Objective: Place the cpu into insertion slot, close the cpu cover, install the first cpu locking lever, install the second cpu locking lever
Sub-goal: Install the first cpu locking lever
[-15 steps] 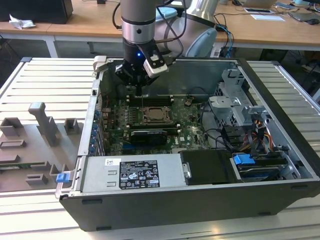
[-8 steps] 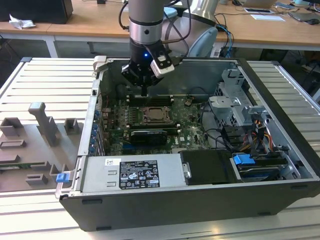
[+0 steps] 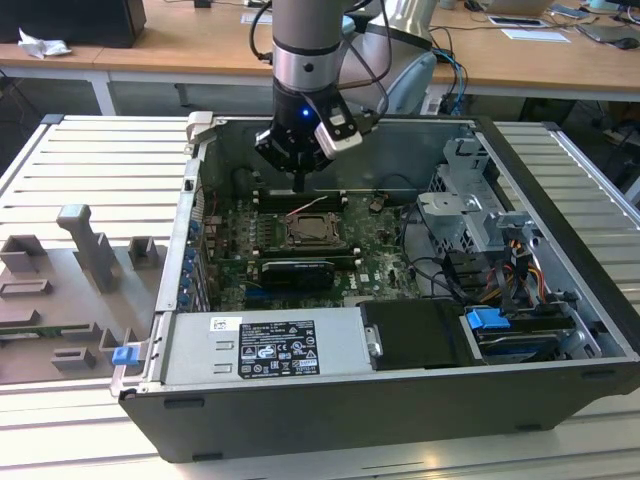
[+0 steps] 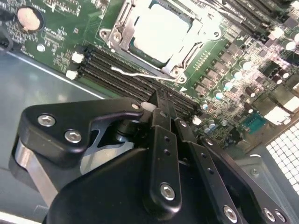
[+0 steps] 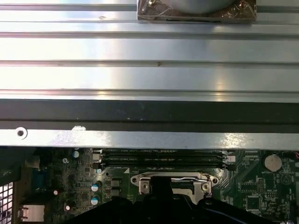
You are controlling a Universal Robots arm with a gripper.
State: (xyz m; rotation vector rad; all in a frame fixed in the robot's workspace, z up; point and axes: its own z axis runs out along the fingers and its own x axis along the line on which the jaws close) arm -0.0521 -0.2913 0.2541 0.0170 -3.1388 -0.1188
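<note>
Inside the open computer case (image 3: 400, 410), the cpu (image 4: 161, 28) sits in the insertion slot (image 3: 312, 231) with the cpu cover (image 4: 140, 57) lowered around it, a wire lever (image 4: 133, 73) jutting free alongside. The gripper (image 4: 161, 105) hangs over the memory slots (image 4: 100, 70) just beside, fingers pressed together, empty. In the first wrist view its body hides part of the slot.

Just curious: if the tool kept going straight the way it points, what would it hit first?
Probably the black memory slots beside the cpu; the tool points at them, though depth is unclear.
</note>
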